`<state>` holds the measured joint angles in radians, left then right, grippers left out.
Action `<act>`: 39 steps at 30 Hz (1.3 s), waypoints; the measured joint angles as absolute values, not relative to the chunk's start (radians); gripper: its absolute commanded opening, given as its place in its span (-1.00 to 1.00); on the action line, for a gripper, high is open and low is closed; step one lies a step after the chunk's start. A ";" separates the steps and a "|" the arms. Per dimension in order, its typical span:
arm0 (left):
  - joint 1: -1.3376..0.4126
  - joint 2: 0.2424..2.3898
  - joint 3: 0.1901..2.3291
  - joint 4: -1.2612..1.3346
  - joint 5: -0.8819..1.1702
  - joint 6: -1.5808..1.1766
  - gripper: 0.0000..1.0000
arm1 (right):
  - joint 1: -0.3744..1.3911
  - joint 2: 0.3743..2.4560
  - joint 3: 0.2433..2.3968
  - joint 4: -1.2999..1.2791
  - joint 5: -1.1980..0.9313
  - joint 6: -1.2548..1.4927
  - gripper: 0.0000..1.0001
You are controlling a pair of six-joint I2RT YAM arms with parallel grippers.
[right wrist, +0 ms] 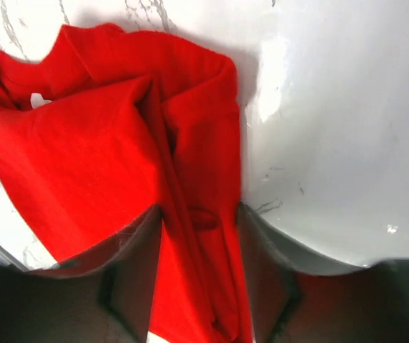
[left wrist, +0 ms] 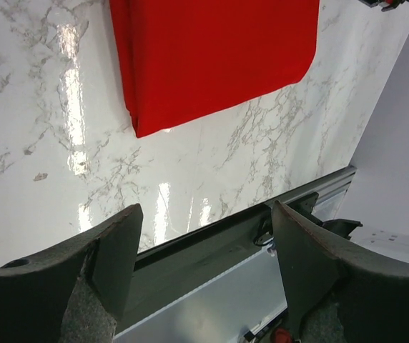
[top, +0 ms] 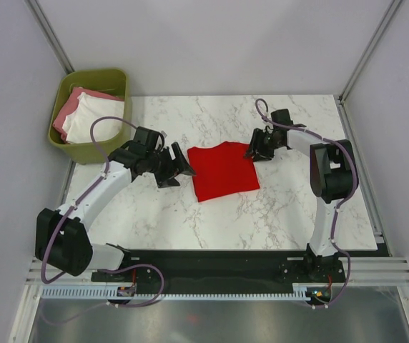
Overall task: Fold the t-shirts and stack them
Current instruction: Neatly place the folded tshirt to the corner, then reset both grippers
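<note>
The red t-shirt [top: 222, 171] lies folded into a rough square on the marble table [top: 276, 214]. My right gripper [top: 257, 151] is at its far right corner, closing on a bunched fold of the red cloth [right wrist: 199, 214]. A bit of the white neck label [right wrist: 38, 101] shows there. My left gripper [top: 181, 170] is open and empty just left of the shirt, its jaws wide apart [left wrist: 204, 243], with the shirt's folded edge [left wrist: 219, 57] ahead of it. The white t-shirt [top: 103, 118] and the pink t-shirt [top: 71, 108] lie in the bin.
The olive-green bin [top: 115, 77] stands on the table's far left corner. A metal rail [top: 226, 257] runs along the table's near edge. Grey walls close in the sides and back.
</note>
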<state>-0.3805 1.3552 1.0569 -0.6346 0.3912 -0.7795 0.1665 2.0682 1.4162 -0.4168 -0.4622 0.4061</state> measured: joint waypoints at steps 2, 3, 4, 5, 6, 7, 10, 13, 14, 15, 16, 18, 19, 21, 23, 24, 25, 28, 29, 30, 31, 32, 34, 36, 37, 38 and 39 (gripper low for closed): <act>-0.381 1.353 1.055 -0.645 0.392 -0.780 0.60 | 0.167 2.082 1.422 -0.412 -0.460 0.398 -0.37; -0.381 1.353 1.053 -0.648 0.393 -0.780 0.60 | 0.166 2.088 1.422 -0.412 -0.465 0.398 -0.57; -0.381 1.351 1.049 -0.653 0.393 -0.780 0.60 | 0.166 2.092 1.422 -0.411 -0.467 0.395 -0.67; -0.381 1.350 1.046 -0.655 0.393 -0.780 0.60 | 0.165 2.094 1.422 -0.412 -0.466 0.392 -0.77; -0.379 1.348 1.041 -0.658 0.393 -0.780 0.60 | 0.164 2.094 1.422 -0.413 -0.467 0.391 -0.99; -0.378 1.347 1.039 -0.661 0.393 -0.780 0.59 | 0.163 2.094 1.422 -0.413 -0.468 0.391 -1.00; -0.377 1.347 1.035 -0.661 0.393 -0.780 0.59 | 0.145 2.094 1.420 -0.413 -0.475 0.390 -1.00; -0.377 1.347 1.029 -0.662 0.394 -0.779 0.57 | 0.099 2.084 1.405 -0.414 -0.475 0.391 -1.00; -0.377 1.347 1.027 -0.662 0.394 -0.779 0.57 | 0.073 2.077 1.398 -0.416 -0.473 0.391 -1.00; -0.377 1.348 1.026 -0.664 0.394 -0.779 0.57 | 0.049 2.071 1.394 -0.419 -0.472 0.391 -1.00; -0.377 1.348 1.025 -0.664 0.395 -0.779 0.57 | 0.011 2.062 1.390 -0.427 -0.467 0.391 -1.00; -0.377 1.349 1.024 -0.664 0.395 -0.779 0.56 | -0.064 2.052 1.390 -0.441 -0.450 0.389 -0.88; -0.377 1.350 1.024 -0.664 0.395 -0.779 0.56 | -0.107 2.047 1.393 -0.454 -0.431 0.389 -0.58; -0.377 1.354 1.024 -0.664 0.398 -0.779 0.56 | -0.191 2.045 1.417 -0.500 -0.359 0.393 0.48; -0.377 1.360 1.024 -0.664 0.402 -0.779 0.55 | -0.260 2.041 1.464 -0.554 -0.273 0.393 0.65; -0.377 1.363 1.024 -0.664 0.403 -0.779 0.55 | -0.289 2.035 1.491 -0.571 -0.209 0.396 0.76; -0.377 1.365 1.024 -0.664 0.403 -0.779 0.55 | -0.310 2.026 1.512 -0.582 -0.158 0.400 0.78; -0.377 1.364 1.024 -0.665 0.403 -0.779 0.55 | -0.335 1.963 1.554 -0.616 -0.032 0.405 0.77; -0.377 1.364 1.024 -0.665 0.403 -0.779 0.55 | -0.332 1.930 1.563 -0.622 -0.008 0.406 0.77; -0.377 1.364 1.024 -0.665 0.403 -0.779 0.55 | -0.324 1.895 1.571 -0.626 0.008 0.407 0.76; -0.377 1.363 1.024 -0.665 0.403 -0.778 0.56 | -0.313 1.855 1.578 -0.626 0.016 0.408 0.76; -0.377 1.360 1.024 -0.665 0.403 -0.778 0.57 | -0.302 1.822 1.582 -0.626 0.020 0.409 0.76; -0.377 1.347 1.024 -0.665 0.402 -0.777 0.60 | -0.266 1.748 1.585 -0.622 0.020 0.415 0.79; -0.377 1.325 1.023 -0.665 0.401 -0.773 0.70 | -0.205 1.676 1.577 -0.615 0.014 0.419 0.86; -0.377 1.308 1.023 -0.666 0.400 -0.769 0.73 | -0.159 1.643 1.567 -0.610 0.011 0.421 0.87; -0.377 1.287 1.021 -0.665 0.399 -0.764 0.78 | -0.106 1.610 1.546 -0.601 0.010 0.422 0.88; -0.377 1.267 1.018 -0.665 0.399 -0.757 0.80 | -0.044 1.576 1.512 -0.588 0.009 0.422 0.89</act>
<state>-0.3771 1.2671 1.0183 -0.6655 0.3988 -0.7574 -0.0441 1.5757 1.5124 -0.5884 0.0086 0.4225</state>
